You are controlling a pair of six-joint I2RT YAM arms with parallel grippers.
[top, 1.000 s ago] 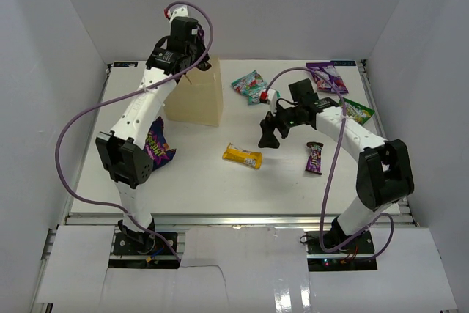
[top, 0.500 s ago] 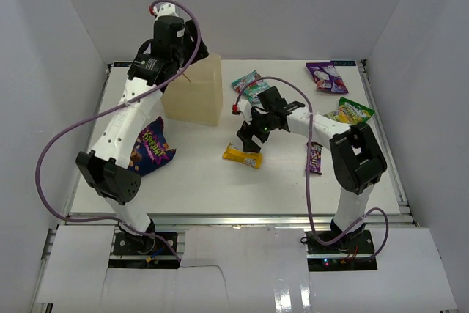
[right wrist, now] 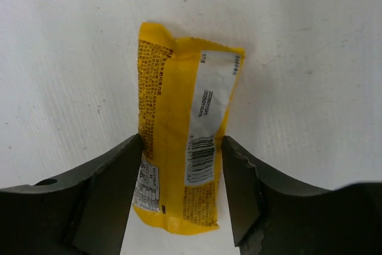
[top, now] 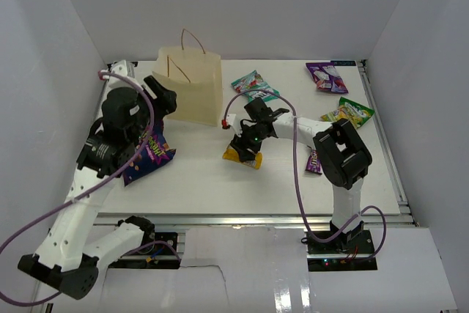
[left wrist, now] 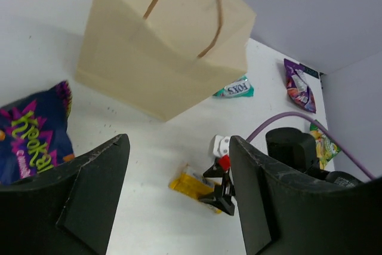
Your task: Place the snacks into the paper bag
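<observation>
**Right wrist view: jaws straddle the yellow bar at mid-table**

Your right gripper is down over the yellow bar, which lies flat on the table near its middle. One finger stands at each long edge of the wrapper. The pads meet those edges, but you cannot tell whether they are pinching it, and the wrapper shows no squeeze.

From the top external camera, the paper bag stands upright toward the far left corner, its mouth open and one thin handle loop rising above the rim. Your left gripper hangs just beside the bag's left side, above the table. The left wrist view shows its fingers spread wide with nothing between them.

Where the other snacks lie:
- The dark blue-purple chip bag is near the left edge, on the near side of the paper bag.
- The teal-green pouch is toward the far edge, just right of the paper bag.
- The purple-white packet is in the far right corner.
- The green-yellow packet is against the right edge.
- A dark purple candy bar lies toward the right edge, partly hidden behind the right arm.
</observation>
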